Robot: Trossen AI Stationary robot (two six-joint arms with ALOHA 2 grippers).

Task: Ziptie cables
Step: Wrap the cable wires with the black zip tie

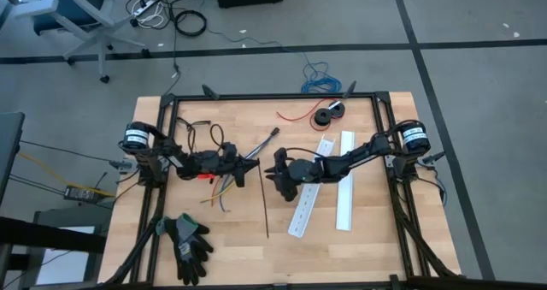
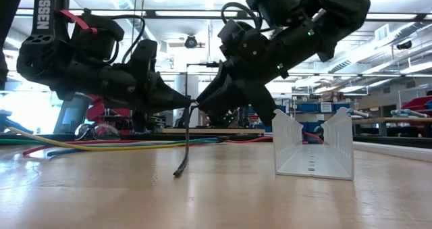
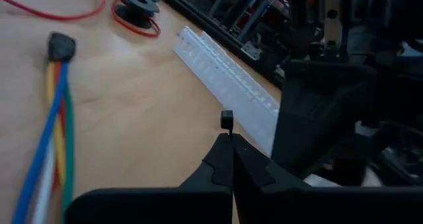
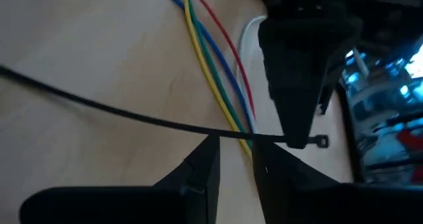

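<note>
On the wooden table (image 1: 359, 239), your closed left gripper (image 3: 231, 148) pinches the zip tie (image 4: 119, 112) head; guide its tail between the slightly parted right gripper (image 4: 234, 151) jaws, over the cables (image 4: 218, 85).

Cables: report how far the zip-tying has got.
Done: nothing is tied yet; the cables lie loose on the table. In hand: the left hand is shut on the zip tie at its head, and the right hand, slightly open, is at the strap, which is not round the cables. Left: loop it round the bundle, thread the head, pull tight.
</note>
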